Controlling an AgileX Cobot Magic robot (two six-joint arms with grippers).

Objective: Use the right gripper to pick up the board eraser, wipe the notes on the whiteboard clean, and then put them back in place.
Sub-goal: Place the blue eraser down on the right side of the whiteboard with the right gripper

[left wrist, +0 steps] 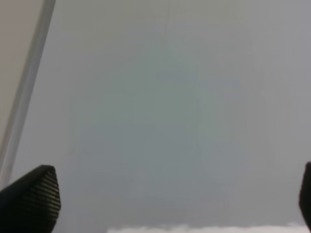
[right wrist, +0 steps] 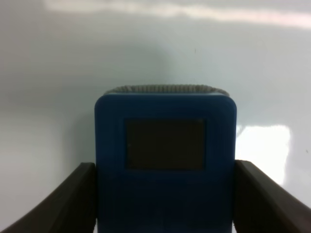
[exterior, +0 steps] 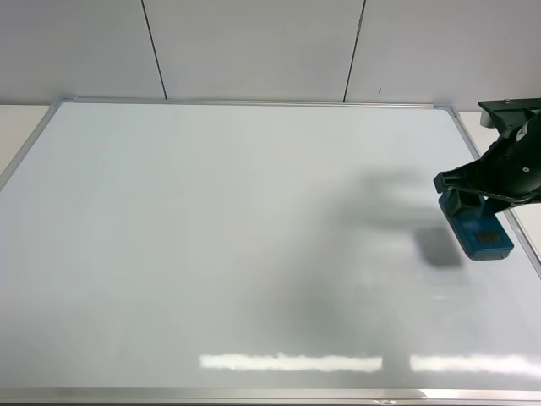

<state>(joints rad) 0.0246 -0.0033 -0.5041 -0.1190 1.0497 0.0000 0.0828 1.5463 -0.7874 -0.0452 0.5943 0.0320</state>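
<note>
The whiteboard (exterior: 211,254) fills the exterior high view, and no notes show anywhere on it. My right gripper (exterior: 473,201) is near the board's right edge, shut on the teal-blue board eraser (exterior: 483,233). The eraser's shadow falls on the board to its left, so it seems to be held slightly above the surface. In the right wrist view the eraser (right wrist: 165,145) sits between both black fingers (right wrist: 73,199), with its grey felt edge toward the board (right wrist: 146,48). My left gripper (left wrist: 170,199) is open and empty over bare board (left wrist: 170,97). It is out of the exterior high view.
The silver frame (exterior: 254,102) runs along the board's far side and right side (exterior: 526,241), close to the eraser. A grey panelled wall (exterior: 254,42) stands behind. A frame rail (left wrist: 29,82) shows in the left wrist view. Light glare (exterior: 287,362) lies near the front edge.
</note>
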